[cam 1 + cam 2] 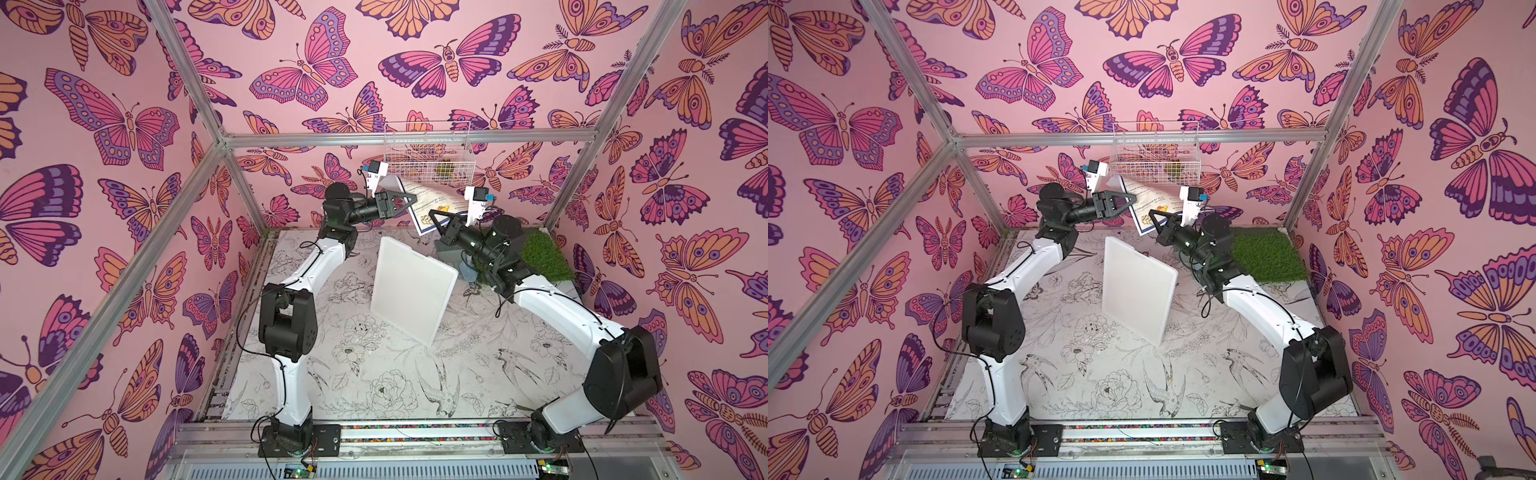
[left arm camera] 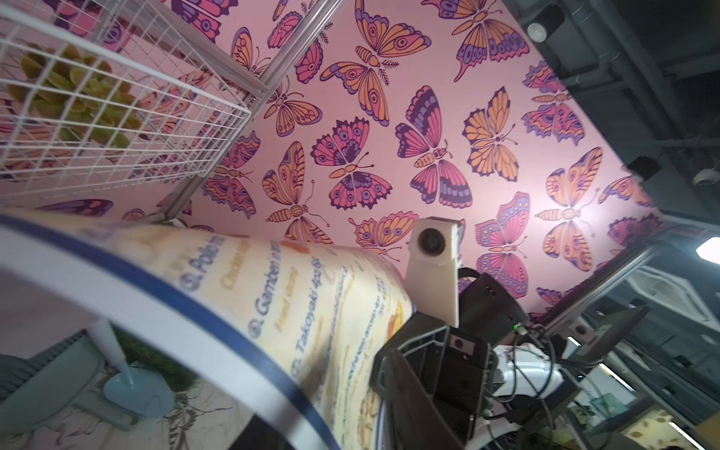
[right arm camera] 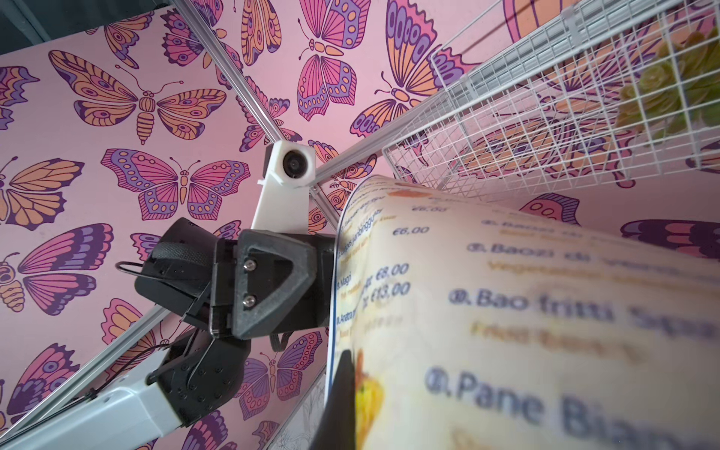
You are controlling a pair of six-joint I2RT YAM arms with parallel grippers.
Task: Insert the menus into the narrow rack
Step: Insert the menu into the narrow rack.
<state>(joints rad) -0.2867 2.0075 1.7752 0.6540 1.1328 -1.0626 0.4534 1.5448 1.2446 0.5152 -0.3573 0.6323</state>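
Observation:
The menu [image 1: 426, 199] [image 1: 1148, 199], a glossy cream sheet with a dark blue border, hangs bowed in the air near the back wall, just under the wire basket. My right gripper [image 1: 432, 216] [image 1: 1152, 214] is shut on its lower edge; in the right wrist view one dark finger [image 3: 343, 389] presses the printed face [image 3: 506, 311]. My left gripper [image 1: 411, 197] [image 1: 1133, 196] straddles the sheet's left edge, and the sheet hides the gap between its jaws. The narrow rack [image 1: 411, 291] [image 1: 1138, 291], a flat white slab, sits tilted on the table below both grippers.
A white wire basket [image 1: 428, 153] holding a green plant hangs on the back wall directly above the menu. A green grass mat [image 1: 544, 257] covers the back right corner. A pale blue toy shovel lies on the table beneath the sheet. Aluminium posts frame the cell.

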